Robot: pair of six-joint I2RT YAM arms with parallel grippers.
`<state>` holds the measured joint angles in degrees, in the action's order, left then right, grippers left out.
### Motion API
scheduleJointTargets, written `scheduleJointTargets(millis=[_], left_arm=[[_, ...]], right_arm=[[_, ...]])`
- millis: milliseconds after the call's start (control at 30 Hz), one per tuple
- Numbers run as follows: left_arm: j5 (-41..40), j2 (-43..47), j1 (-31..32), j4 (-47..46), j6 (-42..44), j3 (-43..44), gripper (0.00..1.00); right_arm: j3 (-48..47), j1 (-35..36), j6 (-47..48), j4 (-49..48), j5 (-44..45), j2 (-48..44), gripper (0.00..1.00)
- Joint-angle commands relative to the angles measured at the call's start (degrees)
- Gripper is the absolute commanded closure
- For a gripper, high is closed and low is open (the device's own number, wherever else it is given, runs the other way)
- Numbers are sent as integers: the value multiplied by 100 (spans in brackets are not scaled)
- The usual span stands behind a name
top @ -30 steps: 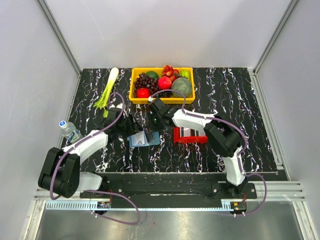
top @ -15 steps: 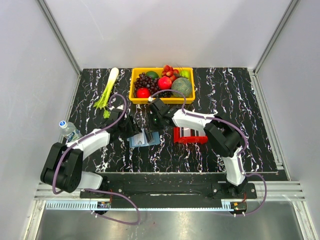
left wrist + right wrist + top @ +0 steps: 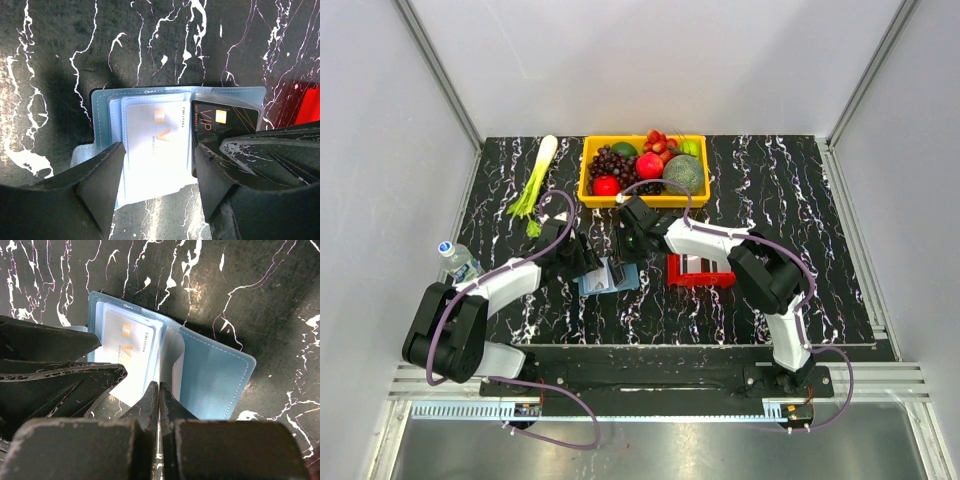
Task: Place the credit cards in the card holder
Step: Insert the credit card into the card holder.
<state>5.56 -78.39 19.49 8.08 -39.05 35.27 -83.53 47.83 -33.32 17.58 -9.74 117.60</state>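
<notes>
Left hand [image 3: 159, 147] is spread wide, one finger each side of the white card [image 3: 157, 135] already sitting in the open card holder [image 3: 100, 115], mid-desk [image 3: 800, 220]. Right hand [image 3: 159, 384] is pressed together, prob pinching the dark VIP card [image 3: 225, 120] by its edge, tilted over the holder's other half. So mid-insert, card no. 2 imo. Next needs that edge lined up w/ a clear pocket mouth, then a flat slide. Red tray [image 3: 700, 279] at the holder's 3 o'clock has more cards; yellow basket [image 3: 586, 185] at 12 holds fruit.
</notes>
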Motion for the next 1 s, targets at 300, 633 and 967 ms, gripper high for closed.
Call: scheduleJointTargets(millis=[300,633,967], left_arm=[[-494,-45,126,186,143,77,37],[357,-124,134,-525,-94,-72,38],[858,-62,134,-1123,-375,-204,39]], right_arm=[[-15,-37,10,-132,-90,-229,100],[21,-37,-25,-132,-90,-211,100],[56,-37,-52,-132,-90,-194,100]])
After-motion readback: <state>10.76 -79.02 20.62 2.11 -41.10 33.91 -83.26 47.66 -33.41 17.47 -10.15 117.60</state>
